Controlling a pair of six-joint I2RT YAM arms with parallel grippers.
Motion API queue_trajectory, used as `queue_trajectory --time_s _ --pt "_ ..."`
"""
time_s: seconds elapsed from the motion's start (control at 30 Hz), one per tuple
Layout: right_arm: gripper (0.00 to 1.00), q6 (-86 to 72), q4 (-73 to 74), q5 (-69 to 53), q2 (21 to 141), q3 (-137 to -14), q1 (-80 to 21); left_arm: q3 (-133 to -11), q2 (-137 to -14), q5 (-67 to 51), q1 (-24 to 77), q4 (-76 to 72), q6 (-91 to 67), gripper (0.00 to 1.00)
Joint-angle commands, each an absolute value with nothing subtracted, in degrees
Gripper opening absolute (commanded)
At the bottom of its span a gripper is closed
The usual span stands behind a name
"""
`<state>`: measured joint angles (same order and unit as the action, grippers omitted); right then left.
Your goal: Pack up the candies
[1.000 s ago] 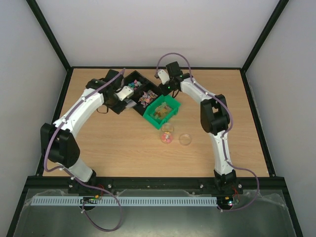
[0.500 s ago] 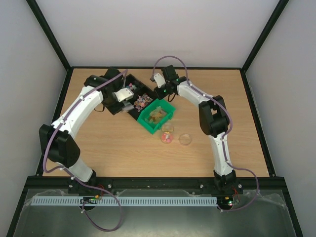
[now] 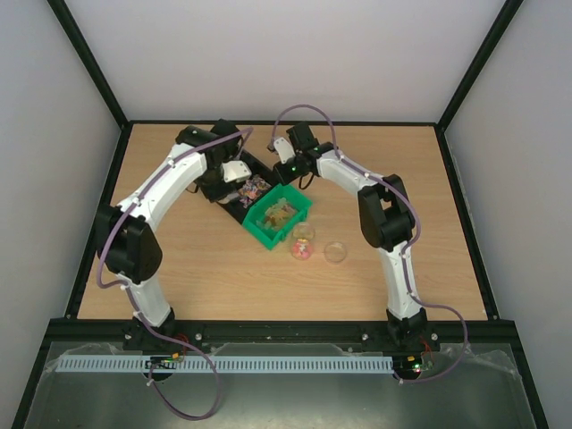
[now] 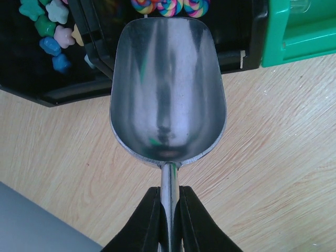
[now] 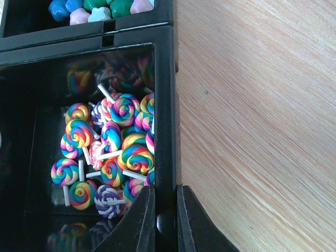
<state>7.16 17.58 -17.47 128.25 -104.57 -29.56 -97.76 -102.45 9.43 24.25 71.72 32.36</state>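
Note:
My left gripper (image 4: 169,191) is shut on the thin handle of a metal scoop (image 4: 168,89). The scoop's bowl is empty and hovers over the wood at the near edge of the black tray (image 4: 68,92). The candies lie in the tray's compartments: swirl lollipops (image 5: 113,142) in one, small star sweets (image 5: 100,8) in the compartment beside it. My right gripper (image 5: 165,197) is shut on the tray's side wall (image 5: 164,105). From above, the left gripper (image 3: 234,177) and right gripper (image 3: 281,173) flank the tray (image 3: 214,189).
A green bin (image 3: 265,231) holding yellowish pieces touches the tray's near right corner. A small clear jar (image 3: 303,243) with pink sweets and a clear round lid (image 3: 335,252) stand on the wooden table just in front of the bin.
The black tray and green bin have slid left and toward the near edge, pulled by my right gripper. My left arm has swung in to the right, bringing the scoop over the tray's near side.

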Motion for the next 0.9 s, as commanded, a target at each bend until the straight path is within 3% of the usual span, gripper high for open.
queue_trajectory --time_s 0.0,0.87 --pt "0.01 4.4 20.0 -19.1 126.1 -101.9 -31.1 -99.0 -103.4 13.9 24.9 74.4 33.5 0.02" --pt "0.01 3.1 14.4 -20.5 122.7 -95.3 -32.8 -97.0 -111.8 17.8 27.7 74.4 34.3 0.02"
